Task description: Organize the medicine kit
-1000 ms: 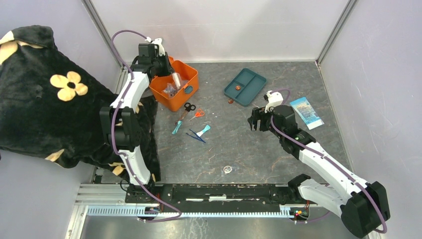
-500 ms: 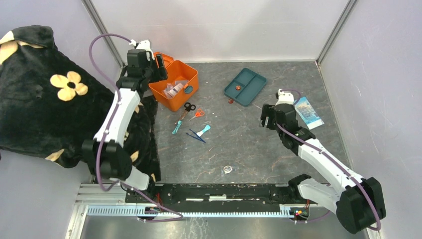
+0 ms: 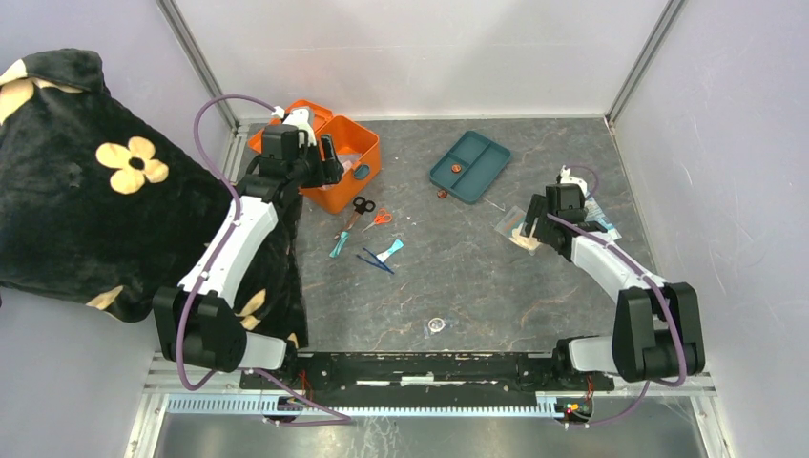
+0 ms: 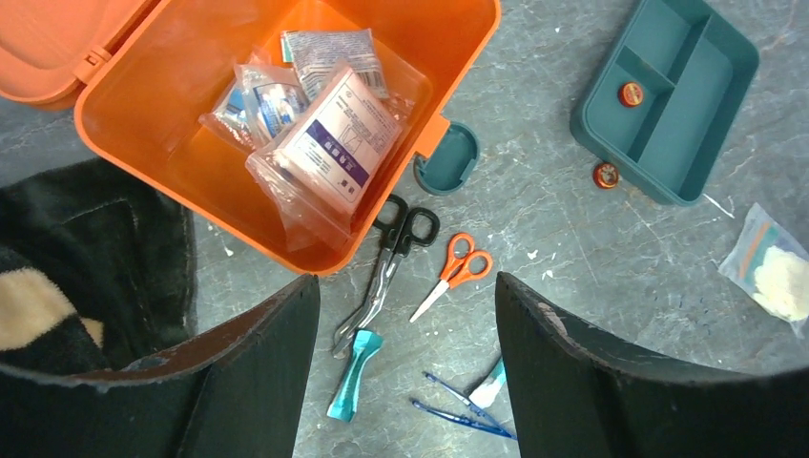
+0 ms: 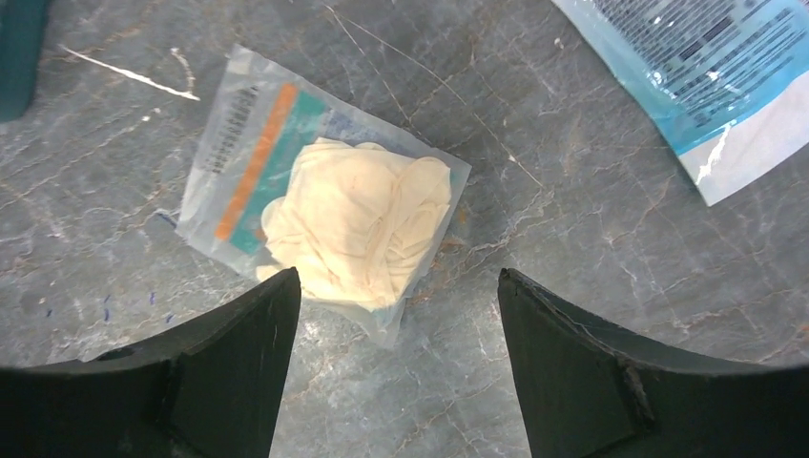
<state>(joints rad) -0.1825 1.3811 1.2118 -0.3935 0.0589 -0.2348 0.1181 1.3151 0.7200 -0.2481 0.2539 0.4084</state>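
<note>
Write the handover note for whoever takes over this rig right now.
Left gripper: open, empty, raised near the small orange plastic medicine kit, whose lid is open.
Right gripper: open, empty, over the clear bag of cream gloves on the table.
Done: sealed packets lie in the kit.
Left: black-handled scissors, orange-handled scissors, blue tweezers, the gloves bag and a blue printed packet are on the table; the flat teal compartment tray is outside the kit.
</note>
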